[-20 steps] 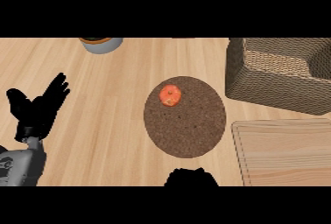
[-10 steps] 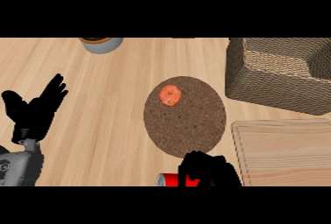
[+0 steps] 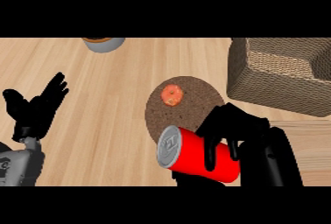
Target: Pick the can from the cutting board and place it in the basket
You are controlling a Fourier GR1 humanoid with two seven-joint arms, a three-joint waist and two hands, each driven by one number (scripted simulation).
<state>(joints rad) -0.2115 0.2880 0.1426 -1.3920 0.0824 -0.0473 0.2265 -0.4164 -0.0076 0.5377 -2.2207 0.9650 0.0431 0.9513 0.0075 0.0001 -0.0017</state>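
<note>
Head view: my right hand (image 3: 234, 127) curled round red cylindrical metal can (image 3: 197, 155), held on its side at 6 o'clock edge of round brown cork mat (image 3: 194, 109). Woven wicker basket (image 3: 284, 74) at 2 o'clock. My left hand (image 3: 35, 107) open at 9 o'clock.

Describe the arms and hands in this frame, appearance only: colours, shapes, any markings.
Both hands are matte black, human-shaped, with slender fingers and a thumb. The left hand sits on a narrow black wrist joined to a rounded grey forearm with a small dark marking on its shell. The right hand leads into a thick black segment; no grey shows there. No cables or sleeves visible.
</note>
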